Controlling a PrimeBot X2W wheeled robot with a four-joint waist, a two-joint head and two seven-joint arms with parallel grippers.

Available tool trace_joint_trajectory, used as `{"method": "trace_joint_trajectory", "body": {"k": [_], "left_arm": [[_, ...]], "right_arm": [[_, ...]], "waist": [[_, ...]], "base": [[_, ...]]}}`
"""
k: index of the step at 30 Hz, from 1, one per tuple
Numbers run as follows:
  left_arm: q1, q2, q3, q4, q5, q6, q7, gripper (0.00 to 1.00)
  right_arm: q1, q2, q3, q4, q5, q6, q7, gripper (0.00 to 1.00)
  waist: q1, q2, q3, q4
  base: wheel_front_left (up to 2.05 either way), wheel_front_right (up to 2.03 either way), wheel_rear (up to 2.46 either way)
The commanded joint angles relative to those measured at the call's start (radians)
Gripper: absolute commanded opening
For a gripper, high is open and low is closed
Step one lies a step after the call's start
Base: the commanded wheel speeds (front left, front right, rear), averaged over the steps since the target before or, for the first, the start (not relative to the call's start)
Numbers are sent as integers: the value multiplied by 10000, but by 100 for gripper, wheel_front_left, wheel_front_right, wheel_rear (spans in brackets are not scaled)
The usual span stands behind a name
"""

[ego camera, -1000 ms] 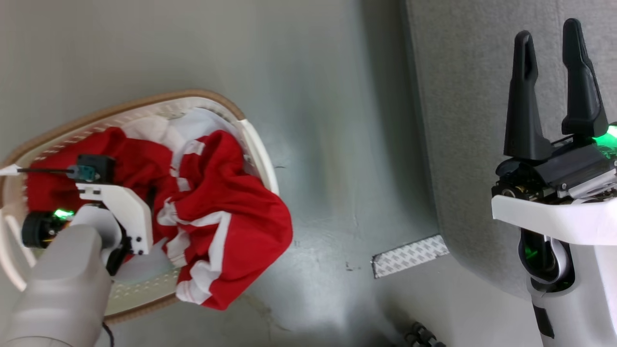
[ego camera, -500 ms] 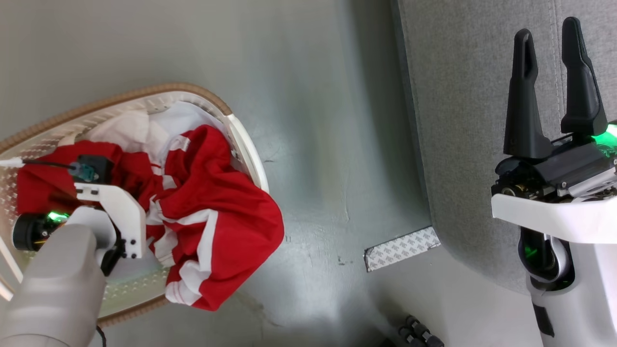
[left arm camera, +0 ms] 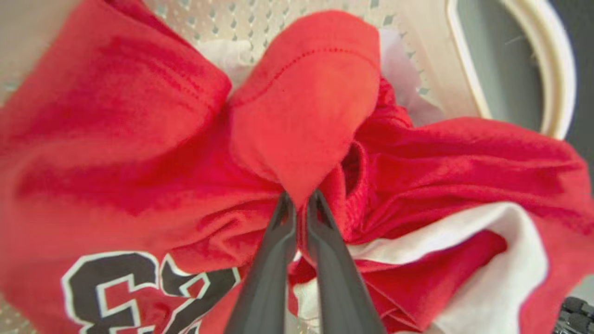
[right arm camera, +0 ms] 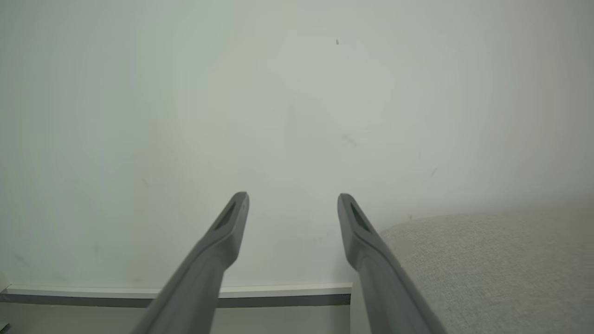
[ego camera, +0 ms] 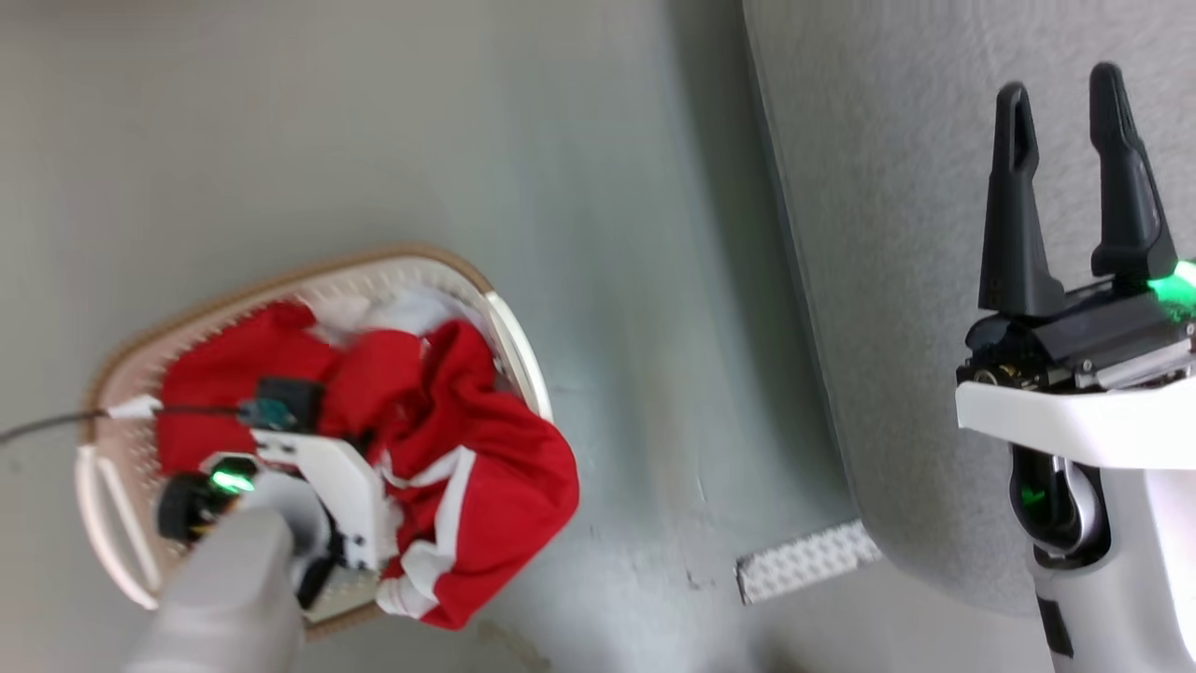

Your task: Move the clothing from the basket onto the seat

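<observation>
Red fabric is now pinched between the jaws of the left gripper (left arm camera: 300, 200). A second ago they stood wide above the heap, and they have since closed almost fully on a fold of the clothing (left arm camera: 301, 106), which bulges up past the tips in the left wrist view. The garments otherwise lie heaped in the basket (ego camera: 525, 360) on the floor (ego camera: 617, 234), with one white-trimmed flap draped over the rim on the side facing the seat (ego camera: 934, 187). The jersey's black, white-outlined lettering shows just beside the fingers. The basket's apparent shift in the head view looks like the camera's own movement, since the seat's edge has shifted too. The right gripper (ego camera: 1060, 84) is unchanged, its jaws wide and holding nothing, raised in front of the seat. With the pinch made, the grasp seems done. Lifting the garment clear and carrying it across the floor to the seat remains, and nothing has left the basket yet.
</observation>
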Motion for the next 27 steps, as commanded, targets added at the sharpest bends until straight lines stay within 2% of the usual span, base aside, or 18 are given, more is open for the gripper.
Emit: {"method": "trace_joint_trajectory", "body": {"k": [1, 10, 20, 27], "left_arm": [[310, -101, -142, -158, -307, 17, -154, 0], [1268, -549, -1145, -1269, -1490, 17, -1246, 0], [2048, -252, -1812, -2743, -2498, 16, -1892, 0], [2405, -121, -1915, -4229, -3039, 16, -2007, 0]], "right_arm": [[258, -12, -95, 110, -168, -21, 4, 100], [1275, -179, -277, 690, -395, -21, 4, 100], [2345, -461, -390, 1112, -138, -21, 6, 100], [3264, -608, -392, 1412, -53, -21, 4, 100]], "waist": [[0, 0, -1017, 412], [0, 0, -3234, 1457], [0, 0, -5078, 2279], [0, 0, -6483, 2844]], "base": [[0, 0, 0], [0, 0, 0], [0, 0, 0], [0, 0, 0]]}}
